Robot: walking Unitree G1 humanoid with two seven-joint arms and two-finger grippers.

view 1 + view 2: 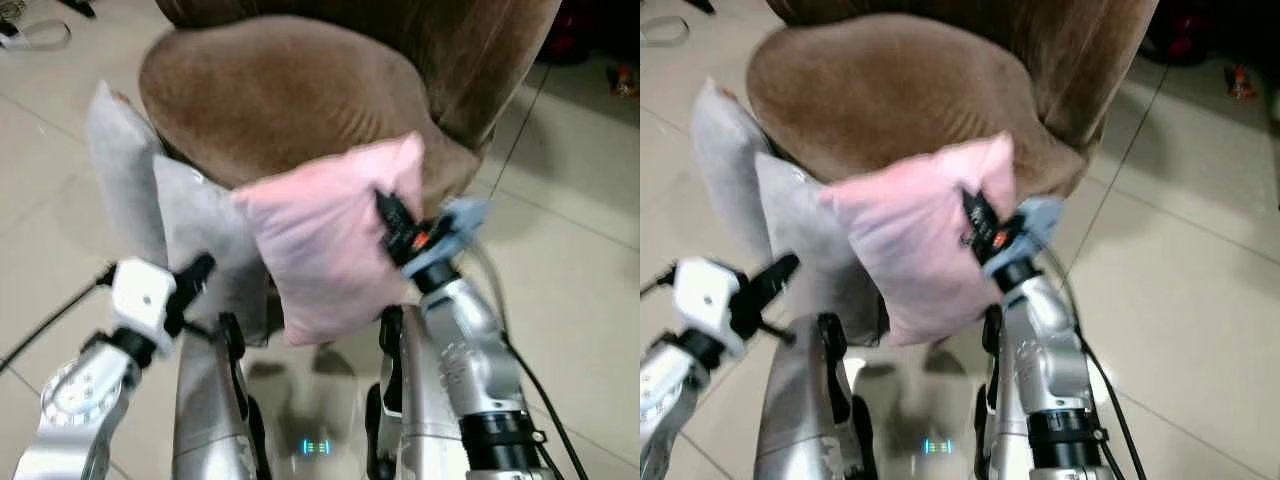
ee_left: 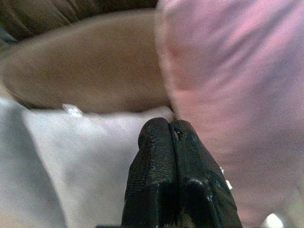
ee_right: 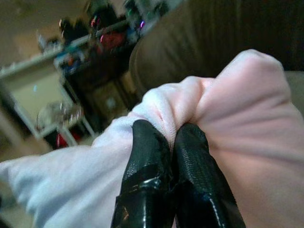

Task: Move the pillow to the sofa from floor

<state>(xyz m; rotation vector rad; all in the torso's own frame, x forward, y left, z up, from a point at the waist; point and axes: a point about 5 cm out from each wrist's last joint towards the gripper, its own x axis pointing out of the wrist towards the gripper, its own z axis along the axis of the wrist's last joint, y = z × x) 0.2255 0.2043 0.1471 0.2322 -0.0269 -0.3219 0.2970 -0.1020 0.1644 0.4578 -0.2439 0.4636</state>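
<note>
Right pincer (image 3: 173, 137) clamped on soft pink pillow (image 1: 325, 245), held off pale tiled floor (image 1: 580, 260) before brown velvet sofa (image 1: 280, 95). Left pincer (image 2: 170, 130) closed, empty, by grey cushions (image 1: 185, 215).

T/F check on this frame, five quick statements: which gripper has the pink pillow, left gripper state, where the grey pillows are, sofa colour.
1. The right gripper pinches the pink pillow. True.
2. The pink pillow lies flat on the floor. False: it is held up in front of the sofa seat.
3. The left gripper grips a grey pillow. False: its fingers are shut on nothing.
4. Two grey pillows lean against the sofa's front. True.
5. The sofa is blue. False: it is brown.
</note>
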